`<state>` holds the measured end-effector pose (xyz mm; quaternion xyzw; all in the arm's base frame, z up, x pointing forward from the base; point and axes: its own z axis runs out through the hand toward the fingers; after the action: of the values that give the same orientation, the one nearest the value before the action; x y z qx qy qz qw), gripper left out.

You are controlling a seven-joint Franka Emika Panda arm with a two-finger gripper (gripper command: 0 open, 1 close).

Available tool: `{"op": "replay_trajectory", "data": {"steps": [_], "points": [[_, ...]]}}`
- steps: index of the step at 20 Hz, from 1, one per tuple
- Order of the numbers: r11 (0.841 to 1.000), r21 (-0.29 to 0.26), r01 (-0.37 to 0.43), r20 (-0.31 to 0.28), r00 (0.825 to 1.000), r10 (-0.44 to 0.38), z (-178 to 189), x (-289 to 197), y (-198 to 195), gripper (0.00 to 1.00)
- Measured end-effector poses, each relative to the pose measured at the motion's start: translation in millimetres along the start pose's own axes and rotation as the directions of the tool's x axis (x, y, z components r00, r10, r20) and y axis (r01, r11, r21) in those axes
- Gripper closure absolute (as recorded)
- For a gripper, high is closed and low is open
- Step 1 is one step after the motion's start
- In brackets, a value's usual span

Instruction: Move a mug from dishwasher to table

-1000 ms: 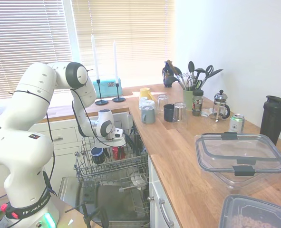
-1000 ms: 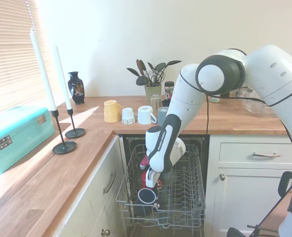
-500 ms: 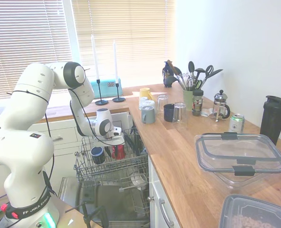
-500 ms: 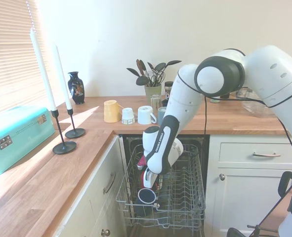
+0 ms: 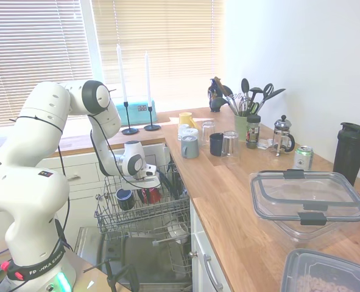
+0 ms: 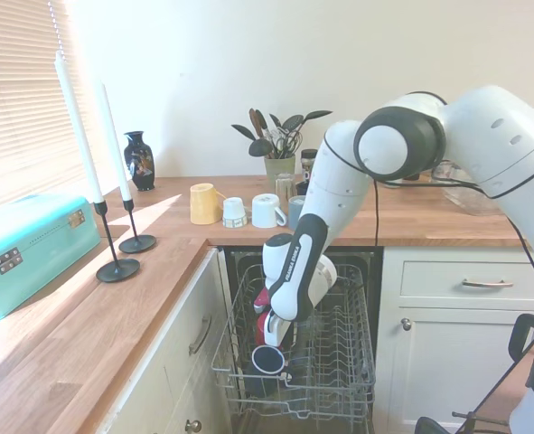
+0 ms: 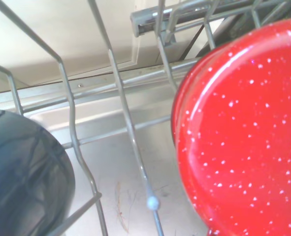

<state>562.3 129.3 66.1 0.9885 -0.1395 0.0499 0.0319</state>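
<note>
**Gripper down at the red mug in the dishwasher rack**

The gripper point(image 6: 273, 327) reaches down into the pull-out wire rack point(image 5: 144, 214) of the dishwasher point(image 6: 295, 380), right at the mug point(image 5: 150, 194). The white wrist body covers the fingertips in both outside views, so whether the fingers are spread or clamped on the mug cannot be told. The mug point(image 6: 267, 325) sits in the rack, glossy red; in the wrist view its speckled red surface point(image 7: 243, 142) fills one side of the picture, with the rack's grey wires crossing beside it.

Just beside the mug in the same rack is a dark blue mug point(image 6: 268, 360) with a pale rim, its opening turned outward; the wrist view shows it as a dark rounded shape point(image 7: 24, 179).

Beyond the rack runs the table point(image 5: 240, 207), a wooden countertop. Near the rack's end of it stand a yellow mug point(image 6: 203, 202), white cups point(image 6: 267, 211) and a grey-blue mug point(image 5: 189, 146). Further from the rack are a utensil pot point(image 5: 241, 125), a French press point(image 5: 282, 136) and a clear lidded container point(image 5: 307, 201). On the adjoining counter stretch stand two candlesticks point(image 6: 119, 268) and a turquoise box point(image 6: 27, 249).
</note>
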Motion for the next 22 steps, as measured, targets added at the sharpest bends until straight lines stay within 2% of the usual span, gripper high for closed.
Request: {"op": "replay_trajectory", "data": {"steps": [6, 14, 22], "points": [[1.000, -0.007, -0.009, -0.030, 1.000, 0.009, -6, -5, -1, 1.00], [1.000, -0.011, 0.000, -0.103, 0.995, -0.001, -81, -40, 7, 1.00], [1.000, -0.023, 0.004, -0.150, 0.989, -0.007, -123, -64, 11, 1.00]]}}
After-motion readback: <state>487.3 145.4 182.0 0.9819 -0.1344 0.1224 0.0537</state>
